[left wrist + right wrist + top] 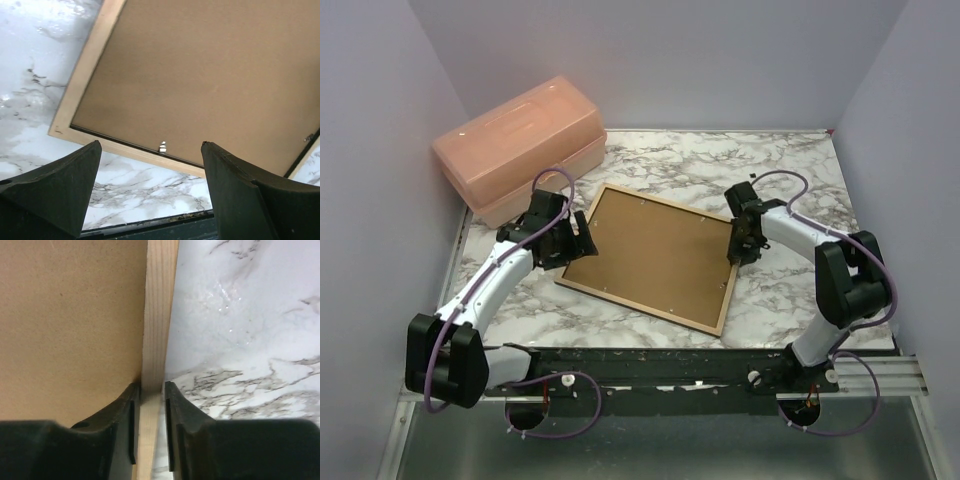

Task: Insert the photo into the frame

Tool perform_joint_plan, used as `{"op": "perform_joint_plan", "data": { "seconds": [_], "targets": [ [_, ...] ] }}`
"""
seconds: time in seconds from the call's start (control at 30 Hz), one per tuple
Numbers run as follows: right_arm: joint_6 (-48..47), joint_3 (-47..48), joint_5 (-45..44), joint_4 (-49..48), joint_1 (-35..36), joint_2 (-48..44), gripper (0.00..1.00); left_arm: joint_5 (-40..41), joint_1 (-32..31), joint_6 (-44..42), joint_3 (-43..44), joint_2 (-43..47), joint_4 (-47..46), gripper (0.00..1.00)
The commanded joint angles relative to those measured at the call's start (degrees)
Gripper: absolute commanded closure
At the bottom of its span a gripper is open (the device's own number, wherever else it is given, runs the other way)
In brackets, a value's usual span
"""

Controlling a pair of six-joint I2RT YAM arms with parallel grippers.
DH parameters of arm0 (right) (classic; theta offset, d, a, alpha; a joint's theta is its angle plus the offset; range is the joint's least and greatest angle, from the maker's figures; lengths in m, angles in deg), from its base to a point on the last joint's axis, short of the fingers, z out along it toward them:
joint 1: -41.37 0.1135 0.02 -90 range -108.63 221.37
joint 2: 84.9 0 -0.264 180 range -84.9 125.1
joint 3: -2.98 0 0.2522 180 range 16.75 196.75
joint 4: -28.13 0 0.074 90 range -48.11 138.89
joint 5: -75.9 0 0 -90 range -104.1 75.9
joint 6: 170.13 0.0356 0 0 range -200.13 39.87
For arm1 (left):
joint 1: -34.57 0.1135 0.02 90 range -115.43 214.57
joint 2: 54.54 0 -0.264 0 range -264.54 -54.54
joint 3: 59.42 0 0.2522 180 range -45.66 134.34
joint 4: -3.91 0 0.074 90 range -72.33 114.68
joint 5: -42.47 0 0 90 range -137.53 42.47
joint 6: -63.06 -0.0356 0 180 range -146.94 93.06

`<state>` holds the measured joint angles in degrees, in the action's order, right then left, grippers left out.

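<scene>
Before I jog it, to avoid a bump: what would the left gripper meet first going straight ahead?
Likely the frame, its tan wooden rail just ahead of the open left gripper; depth is unclear.

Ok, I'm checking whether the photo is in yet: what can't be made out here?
- The photo: in no view; the brown backing board fills the frame.
- The frame's front: face down on the table, every view.
- Pink box contents: top view, lid shut.
</scene>
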<state>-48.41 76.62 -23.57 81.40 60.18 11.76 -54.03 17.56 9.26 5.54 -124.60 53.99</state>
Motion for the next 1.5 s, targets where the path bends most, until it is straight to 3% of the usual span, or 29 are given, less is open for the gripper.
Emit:
{"op": "perform_joint_plan", "data": {
  "seconds": [0.0, 0.1, 0.23, 0.47, 0.73, 0.93, 1.2, 1.47],
  "targets": [
    [-2.22, 0.75, -10.59, 0.67, 0.17, 4.13, 0.55, 2.35, 4.31, -0.36, 0.57, -2.42, 1.17, 0.16],
    [-0.86, 0.22, -7.81, -0.12, 0.17, 2.27, 0.29, 3.53, 6.82, -0.28, 1.07, -5.15, 0.13, 0.16],
    [2.0, -1.82, -4.63, -0.69, 0.05, -2.72, 0.15, 4.18, 8.13, -0.39, 3.24, -10.05, -0.18, 0.16],
    [5.81, -9.3, 6.66, -5.86, -0.03, -11.4, 0.11, 4.5, 8.31, -2.71, 8.43, -20.12, 1.41, 0.17],
    [5.98, -12.58, 18.54, -13.22, -0.09, -8.02, 0.11, 0.85, 7.85, -6.95, 10.76, -25.4, 4.25, 0.19],
    [5.25, -9.7, 20.07, -13.61, -0.17, -5.75, 0.11, -5.88, 5.19, -8.71, 9.98, -26.32, 4.96, 0.2],
    [2.8, -5.07, 18.34, -10.61, -0.78, -3.99, 0.11, -12.2, -3.15, -5.56, 2.35, -19.42, 1.78, 0.21],
    [2.07, -5.25, 15.82, -9.47, -0.97, -3.62, 0.11, -8.28, -14.29, 4.22, -8.93, -10.03, -3.04, 0.21]
  ]
}}
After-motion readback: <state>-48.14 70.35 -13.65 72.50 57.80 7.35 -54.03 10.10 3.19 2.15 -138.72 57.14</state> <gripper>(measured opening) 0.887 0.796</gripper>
